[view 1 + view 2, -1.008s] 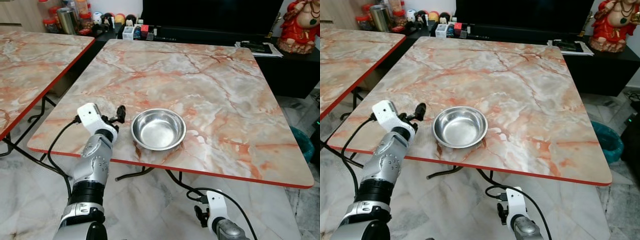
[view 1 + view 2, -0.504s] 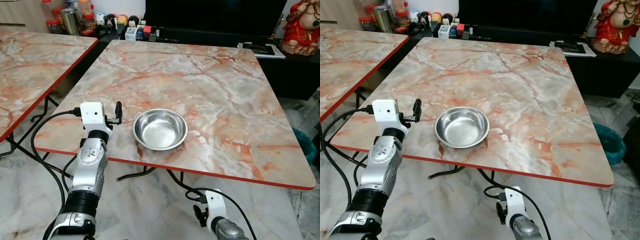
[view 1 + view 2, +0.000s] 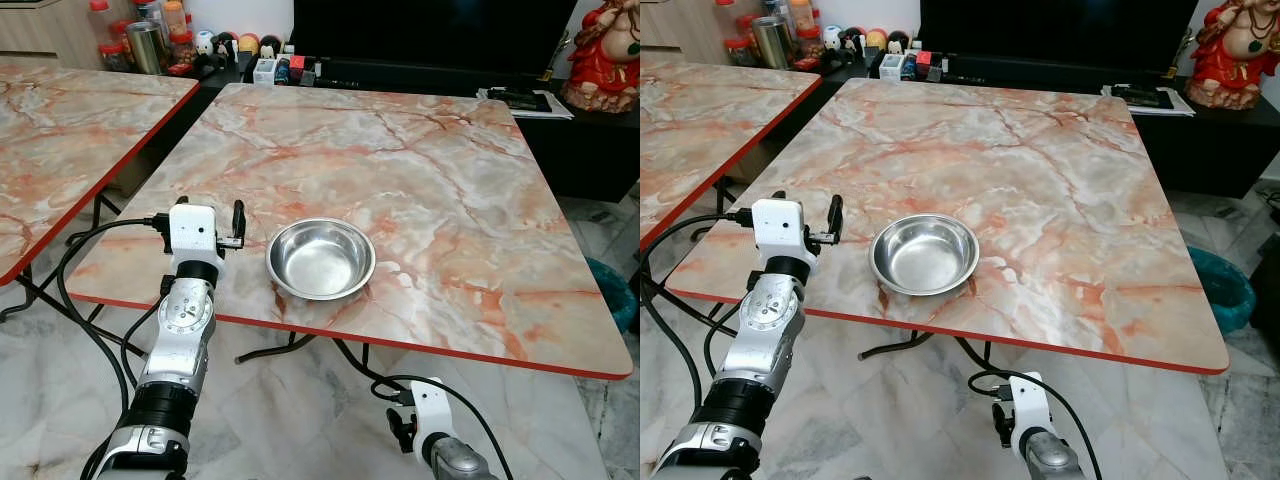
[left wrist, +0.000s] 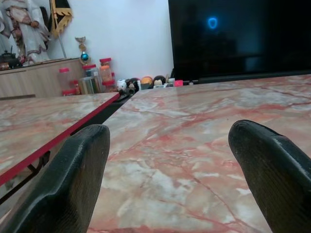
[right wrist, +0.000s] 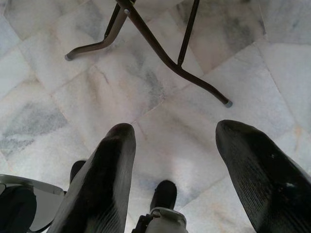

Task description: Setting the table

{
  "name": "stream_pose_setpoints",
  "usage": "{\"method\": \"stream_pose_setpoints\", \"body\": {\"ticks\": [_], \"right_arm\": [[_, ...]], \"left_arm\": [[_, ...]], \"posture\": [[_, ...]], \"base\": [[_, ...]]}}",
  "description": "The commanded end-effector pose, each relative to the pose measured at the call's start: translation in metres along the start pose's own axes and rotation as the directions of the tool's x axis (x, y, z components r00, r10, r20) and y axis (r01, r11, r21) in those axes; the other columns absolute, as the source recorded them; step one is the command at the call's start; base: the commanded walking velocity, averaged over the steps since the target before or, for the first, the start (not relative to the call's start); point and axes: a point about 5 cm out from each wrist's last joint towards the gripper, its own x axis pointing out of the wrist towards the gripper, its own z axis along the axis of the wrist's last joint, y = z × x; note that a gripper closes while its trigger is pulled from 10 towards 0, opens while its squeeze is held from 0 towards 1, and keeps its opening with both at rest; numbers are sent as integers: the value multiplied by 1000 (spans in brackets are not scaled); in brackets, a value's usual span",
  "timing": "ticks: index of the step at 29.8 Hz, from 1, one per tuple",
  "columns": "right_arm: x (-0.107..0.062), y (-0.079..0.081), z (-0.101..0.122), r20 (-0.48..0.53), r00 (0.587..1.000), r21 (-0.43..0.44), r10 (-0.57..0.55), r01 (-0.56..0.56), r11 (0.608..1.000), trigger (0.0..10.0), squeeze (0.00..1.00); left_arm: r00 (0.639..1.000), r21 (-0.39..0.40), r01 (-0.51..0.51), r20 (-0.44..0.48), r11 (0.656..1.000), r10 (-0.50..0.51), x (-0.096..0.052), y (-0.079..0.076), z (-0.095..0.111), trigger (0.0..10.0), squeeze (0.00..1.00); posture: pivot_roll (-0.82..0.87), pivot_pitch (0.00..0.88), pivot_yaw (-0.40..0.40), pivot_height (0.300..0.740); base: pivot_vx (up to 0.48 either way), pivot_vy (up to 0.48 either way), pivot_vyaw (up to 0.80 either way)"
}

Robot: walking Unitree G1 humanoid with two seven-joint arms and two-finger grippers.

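Bowl [image 3: 320,258] is sitting on the marble table [image 3: 430,170], near the front edge, just to the right of my left gripper [image 3: 213,218]. I am holding that gripper raised over the table's front left part, level with the bowl but apart from it, touching nothing. In the left wrist view its two black fingers [image 4: 73,179] are standing wide apart with nothing between them, and beyond them I am seeing the table top running away toward a dark screen [image 4: 238,34] and a row of jars [image 4: 92,80] on a low cabinet. A second table [image 3: 70,130] with the same red edge is standing off to the gripper's left.

My right gripper [image 5: 177,170] is hanging low below the table's front edge, beside the right arm [image 3: 440,440]. In the right wrist view its fingers are spread wide and empty, pointing down at the pale tiled floor [image 5: 146,87] and the table's dark metal legs [image 5: 160,48].
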Motion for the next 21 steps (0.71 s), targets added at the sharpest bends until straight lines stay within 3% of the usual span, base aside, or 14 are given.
{"method": "stream_pose_setpoints", "body": {"ticks": [1,16,21], "right_arm": [[0,0,1,3,1000,7,-4,4,1000,10000,0],[0,-3,-1,-8,1000,13,-16,17,1000,10000,0],[0,-2,-1,-8,1000,16,-14,14,1000,10000,0]], "left_arm": [[1000,0,-21,20,1000,21,3,3,3,10000,0],[999,-7,-36,17,999,36,2,4,0,10000,0],[999,-3,-36,18,999,36,2,5,0,10000,0]], "posture": [[102,41,-24,715],[103,53,-32,715],[106,52,-30,715]], "base": [[0,390,0],[0,392,0],[0,392,-590]]}}
